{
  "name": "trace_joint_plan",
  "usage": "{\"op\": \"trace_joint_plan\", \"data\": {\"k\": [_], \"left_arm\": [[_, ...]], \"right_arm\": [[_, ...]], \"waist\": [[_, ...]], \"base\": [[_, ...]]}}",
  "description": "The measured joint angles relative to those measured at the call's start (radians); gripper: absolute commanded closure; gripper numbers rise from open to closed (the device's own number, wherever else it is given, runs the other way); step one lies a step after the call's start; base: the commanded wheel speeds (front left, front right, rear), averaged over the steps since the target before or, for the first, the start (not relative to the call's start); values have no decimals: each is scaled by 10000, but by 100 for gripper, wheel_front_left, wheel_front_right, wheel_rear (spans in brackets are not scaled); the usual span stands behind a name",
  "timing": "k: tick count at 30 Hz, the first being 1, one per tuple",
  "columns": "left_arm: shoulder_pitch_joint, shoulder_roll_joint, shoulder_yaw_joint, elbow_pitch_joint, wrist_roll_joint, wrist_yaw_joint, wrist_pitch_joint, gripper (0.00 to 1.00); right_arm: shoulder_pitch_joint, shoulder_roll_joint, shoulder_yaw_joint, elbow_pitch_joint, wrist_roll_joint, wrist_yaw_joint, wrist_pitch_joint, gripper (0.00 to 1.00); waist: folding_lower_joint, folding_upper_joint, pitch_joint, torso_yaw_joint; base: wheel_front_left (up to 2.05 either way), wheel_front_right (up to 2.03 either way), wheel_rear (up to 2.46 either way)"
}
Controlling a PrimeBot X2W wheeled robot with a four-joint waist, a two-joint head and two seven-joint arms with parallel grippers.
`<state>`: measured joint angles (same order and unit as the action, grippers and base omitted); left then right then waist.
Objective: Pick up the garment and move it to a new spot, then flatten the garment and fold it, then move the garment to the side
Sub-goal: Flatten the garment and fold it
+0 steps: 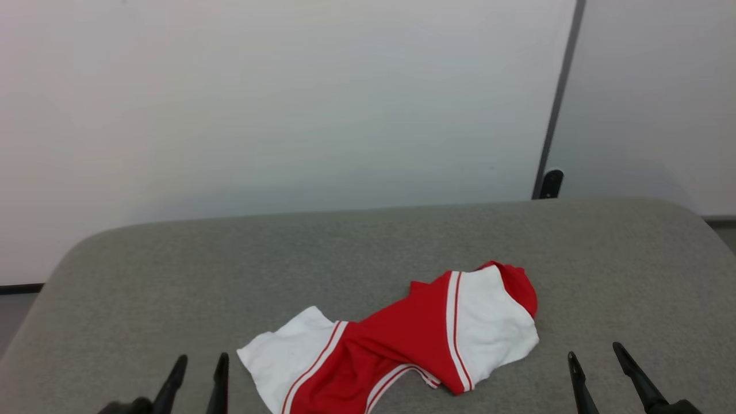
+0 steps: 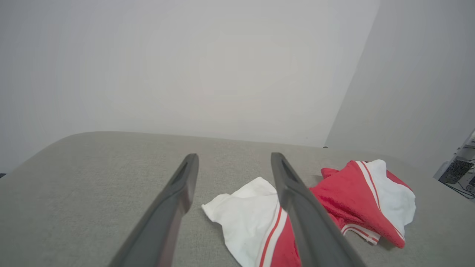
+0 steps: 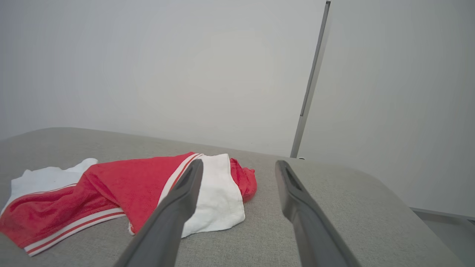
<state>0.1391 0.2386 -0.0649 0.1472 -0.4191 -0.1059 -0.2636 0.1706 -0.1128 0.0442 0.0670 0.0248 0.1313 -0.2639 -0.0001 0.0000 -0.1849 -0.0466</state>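
Observation:
The garment (image 1: 402,339) is a crumpled red shirt with white striped sleeve panels, lying on the grey table (image 1: 172,276) near its front, slightly right of centre. My left gripper (image 1: 201,363) stands open at the lower left, just left of the garment's white sleeve and apart from it. At the lower right my right gripper (image 1: 595,349) is open too, a short way right of the other sleeve. Seen from the left wrist, the garment (image 2: 356,196) lies right of my open left gripper (image 2: 233,160). From the right wrist, the garment (image 3: 130,185) spreads left of my open right gripper (image 3: 239,166).
The table (image 3: 352,207) has rounded corners and bare grey cloth all around the garment. A pale wall (image 1: 287,103) rises behind it, with a dark vertical seam (image 1: 558,103) at the right. Some equipment (image 2: 456,170) stands beyond the table's far right edge.

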Motion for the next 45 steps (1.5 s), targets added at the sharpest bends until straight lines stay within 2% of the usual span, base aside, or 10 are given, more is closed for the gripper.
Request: {"op": "trace_joint_plan", "data": {"k": [2, 5, 12, 16, 24, 30, 45], "left_arm": [[-246, 84, -127, 309, -324, -84, 418, 0], [-780, 449, -470, 656, -905, -176, 1597, 0], [-2037, 1737, -1028, 947, -2665, -219, 5396, 0], [-2768, 2255, -1220, 903, -3382, -221, 7240, 0], [-3731, 2867, -1906, 1315, -3444, 109, 9927, 0], [-4199, 2980, -2504, 1814, -3141, 88, 10682, 0], [-5335, 2708, -3373, 3921, -2938, -146, 10811, 0]], "right_arm": [[-86, -27, 10, 94, -17, 0, 0, 0], [-239, -86, 36, 234, -13, 0, 0, 0], [-581, -255, 136, 449, 35, 0, 0, 0], [-727, -272, 150, 533, 79, 0, 0, 0], [-894, -188, 293, 596, 92, 0, 0, 0], [-990, -190, 347, 665, 105, 0, 0, 0], [-1340, -288, 610, 777, 184, 0, 0, 0]], "waist": [[1, 0, 109, -150], [1, 0, 306, -335], [1, 0, 758, -702], [0, 0, 1002, -854], [0, 0, 1377, -1084], [0, 0, 1594, -1202], [0, 0, 2132, -1484]], "base": [[0, 0, 0], [0, 0, 0], [0, 0, 0], [0, 0, 0], [0, 0, 0], [0, 0, 0], [0, 0, 0]]}}
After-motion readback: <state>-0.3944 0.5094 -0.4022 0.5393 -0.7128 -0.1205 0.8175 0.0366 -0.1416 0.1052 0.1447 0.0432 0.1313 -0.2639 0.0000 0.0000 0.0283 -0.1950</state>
